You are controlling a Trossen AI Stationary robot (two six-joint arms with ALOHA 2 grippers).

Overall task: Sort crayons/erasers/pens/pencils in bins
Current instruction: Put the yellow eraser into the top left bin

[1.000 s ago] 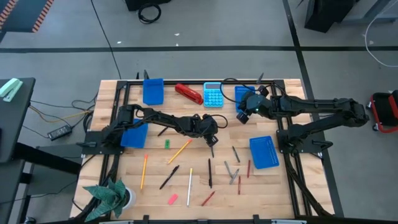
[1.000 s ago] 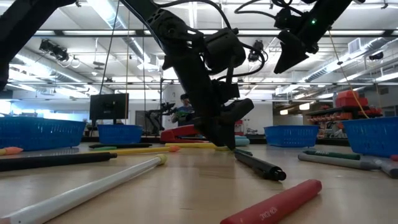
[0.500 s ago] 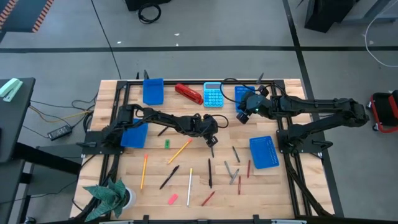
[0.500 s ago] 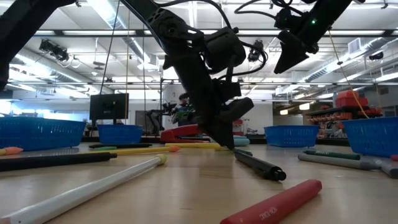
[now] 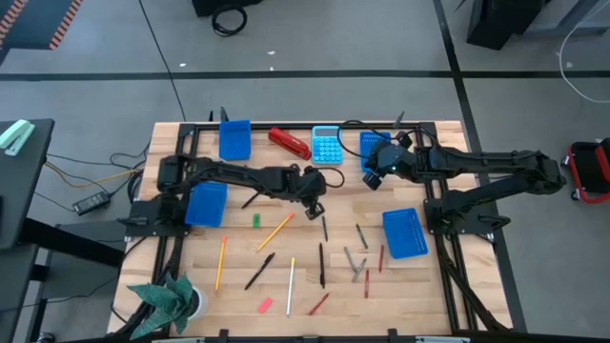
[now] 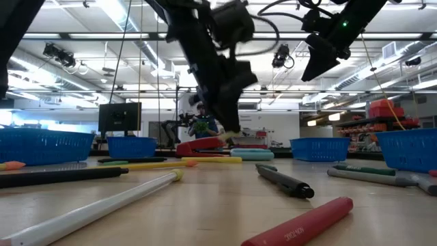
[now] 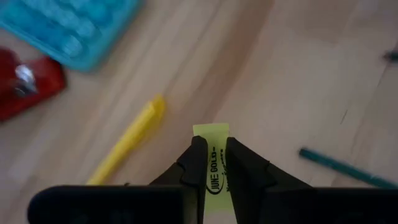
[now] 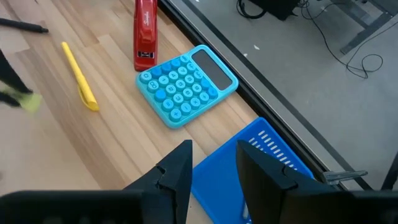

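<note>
Yellow eraser (image 7: 212, 163) clenched in left gripper (image 5: 312, 208), lifted off table at frame centre. Next: carry to a bin (image 5: 206, 204), drop. Right gripper (image 5: 370, 177) parted, empty, hovering upper right.

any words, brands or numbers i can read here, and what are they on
"JUNE GOLD": black print on the yellow eraser held in the left pincer; a second line under it is too blurred to read.
White script on the red stapler: too small to read.
Dark print on the red crayon: too blurred to read.
Keys on the blue calculator: symbols too small to read.
</note>
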